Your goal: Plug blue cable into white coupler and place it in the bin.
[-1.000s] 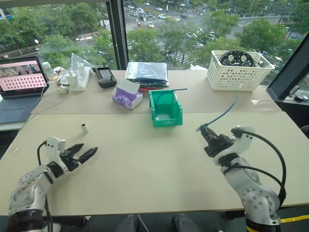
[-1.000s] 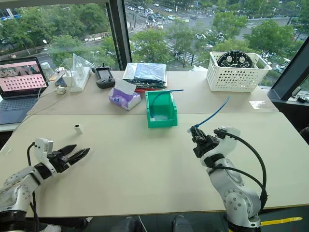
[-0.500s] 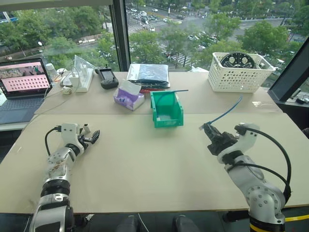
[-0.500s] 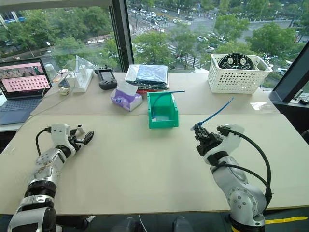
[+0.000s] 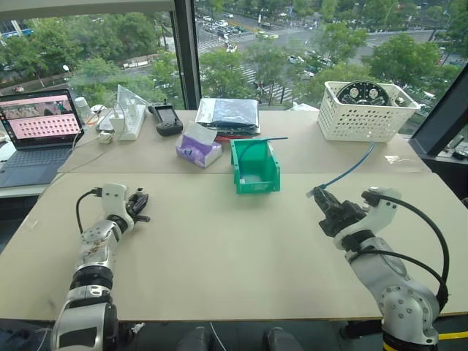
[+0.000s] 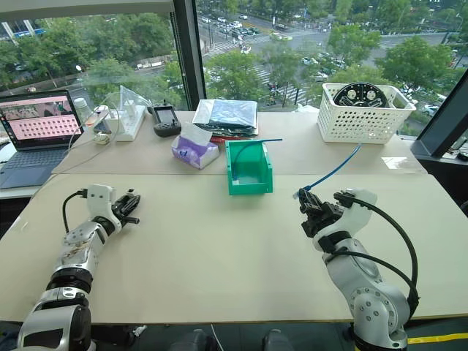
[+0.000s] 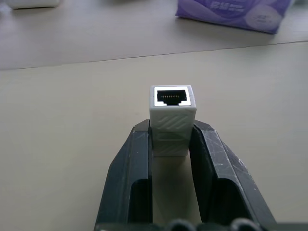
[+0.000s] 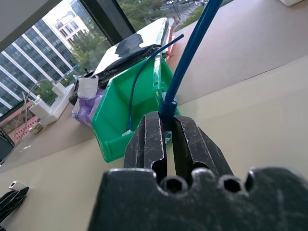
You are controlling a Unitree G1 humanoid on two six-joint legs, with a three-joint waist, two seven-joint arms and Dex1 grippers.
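Blue cable (image 5: 349, 167): held in the right gripper (image 5: 319, 197), whose two black fingers (image 8: 147, 144) are pressed together around it close to its plug end. From the grip the cable rises in a slant toward the white lattice basket (image 5: 363, 110) and ends free in the air, short of it. Right hand sits over the near right part of the table (image 5: 241, 248), clear of the surface.

White coupler (image 7: 172, 118): pinched between the left gripper's (image 7: 172, 144) fingers, one finger (image 7: 137, 159) flat on each side wall. It pokes out past the fingertips, dark socket opening facing up. Left gripper (image 5: 141, 208) is low over the near left of the table, pointing toward the middle of it; whether the coupler touches the tabletop I cannot tell.

Bin (image 5: 255, 165): green, at the table's centre straddling the seam, cut-down lip facing the robot. A second, darker blue cable (image 5: 257, 140) arches over its rim, one end inside. Well apart from both grippers.

Just left of the bin, a purple tissue pack (image 5: 198, 148). Behind it, a dark flat package (image 5: 228, 113). Far left: a laptop (image 5: 36, 131) with a pink screen, a white power strip (image 5: 130, 119), a black handheld controller (image 5: 169, 118).
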